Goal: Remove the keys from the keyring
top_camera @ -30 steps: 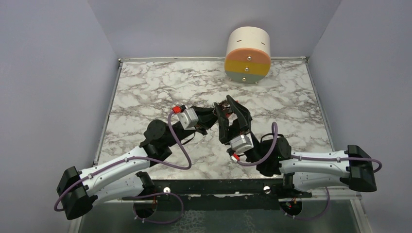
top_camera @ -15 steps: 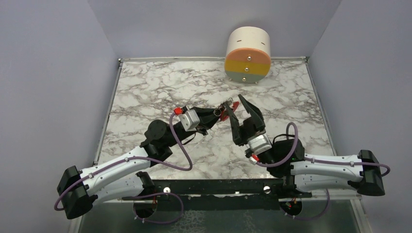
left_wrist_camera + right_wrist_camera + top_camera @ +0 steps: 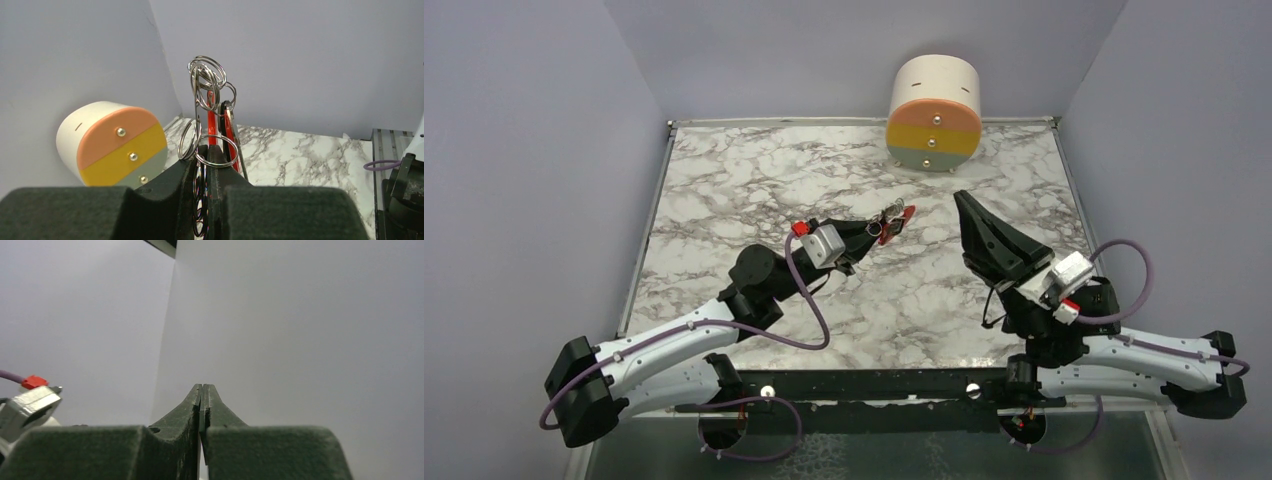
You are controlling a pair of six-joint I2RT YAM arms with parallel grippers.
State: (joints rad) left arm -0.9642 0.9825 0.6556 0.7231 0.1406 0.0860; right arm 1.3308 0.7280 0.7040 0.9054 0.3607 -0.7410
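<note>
My left gripper [image 3: 876, 233] [image 3: 212, 154] is shut on the keyring [image 3: 892, 224], holding it above the middle of the marble table [image 3: 724, 190]. In the left wrist view a bunch of thin silver rings [image 3: 206, 79] stands up out of the jaws, with a red clip [image 3: 211, 117] and a dark flat piece [image 3: 226, 116] edge-on among them. I cannot pick out the keys within that bunch. My right gripper [image 3: 962, 198] [image 3: 204, 388] is shut with nothing showing between its fingers. It sits well to the right of the keyring, and its wrist view shows mostly bare wall, with part of the left gripper at the left edge.
A round white container [image 3: 934, 112] [image 3: 112, 145] with orange, yellow and grey drawer fronts stands at the table's back edge. Grey walls close in the table on three sides. The right arm's body [image 3: 405, 185] shows at the right edge of the left wrist view.
My right gripper has drawn back from the keyring to the right and gone from open to shut. The left gripper has kept its grip, shifting only slightly.
</note>
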